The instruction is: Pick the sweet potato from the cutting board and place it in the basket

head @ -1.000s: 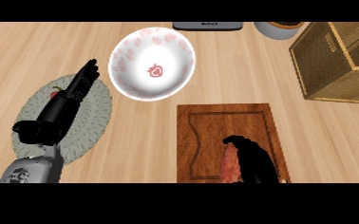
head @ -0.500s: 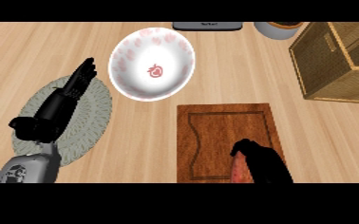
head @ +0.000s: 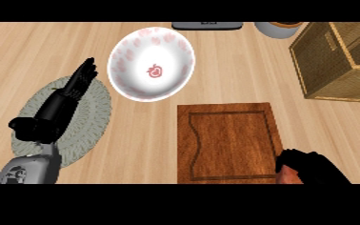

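The brown wooden cutting board (head: 228, 140) lies at the lower middle of the counter. My right hand (head: 309, 164) is at the bottom right, off the board's right edge, its fingers curled round the reddish sweet potato (head: 287, 175), of which only a small end shows. The woven basket (head: 330, 62) stands at the right edge, well above that hand. My left hand (head: 67, 97) rests open at the left, fingers straight, over a round mat.
A white bowl with a red pattern (head: 151, 64) lies above the board's left corner. A grey-green round mat (head: 91, 119) lies under my left hand. A dark object (head: 207, 25) and a white cup (head: 280, 28) stand at the far edge.
My right hand has drawn back down and to the right with the sweet potato, off the board toward the view's corner. The left hand barely moved.
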`<act>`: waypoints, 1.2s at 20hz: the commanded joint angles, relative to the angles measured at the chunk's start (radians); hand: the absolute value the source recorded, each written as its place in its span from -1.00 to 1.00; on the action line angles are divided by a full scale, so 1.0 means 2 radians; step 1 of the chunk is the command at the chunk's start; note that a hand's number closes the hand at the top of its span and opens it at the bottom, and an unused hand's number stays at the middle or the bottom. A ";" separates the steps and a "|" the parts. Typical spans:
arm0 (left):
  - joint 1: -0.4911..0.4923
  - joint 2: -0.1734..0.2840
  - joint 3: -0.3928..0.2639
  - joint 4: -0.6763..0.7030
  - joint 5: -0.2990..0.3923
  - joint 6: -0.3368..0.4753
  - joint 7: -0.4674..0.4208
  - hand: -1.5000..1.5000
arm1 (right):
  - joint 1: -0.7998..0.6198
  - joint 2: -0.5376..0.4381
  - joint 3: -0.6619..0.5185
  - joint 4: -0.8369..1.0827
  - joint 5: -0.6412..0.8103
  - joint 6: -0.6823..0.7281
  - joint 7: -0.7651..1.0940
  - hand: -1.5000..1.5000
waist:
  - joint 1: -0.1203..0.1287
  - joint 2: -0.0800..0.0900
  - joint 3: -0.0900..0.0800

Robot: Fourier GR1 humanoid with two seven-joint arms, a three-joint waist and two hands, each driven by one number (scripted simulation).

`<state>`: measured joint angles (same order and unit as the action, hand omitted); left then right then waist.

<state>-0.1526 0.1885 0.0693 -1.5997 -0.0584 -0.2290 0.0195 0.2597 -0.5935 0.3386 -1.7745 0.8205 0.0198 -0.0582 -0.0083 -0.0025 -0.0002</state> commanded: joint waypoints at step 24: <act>0.016 -0.018 -0.016 -0.016 -0.021 0.011 0.002 0.00 | 0.065 -0.029 -0.412 -0.324 -0.510 0.079 0.131 1.00 | 0.003 0.001 0.000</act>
<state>-0.1492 0.1759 0.0650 -1.6120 -0.0757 -0.2211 0.0272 0.4573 -0.6289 -0.4109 -2.3933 -0.1763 0.1862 0.0780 -0.0112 -0.0022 -0.0008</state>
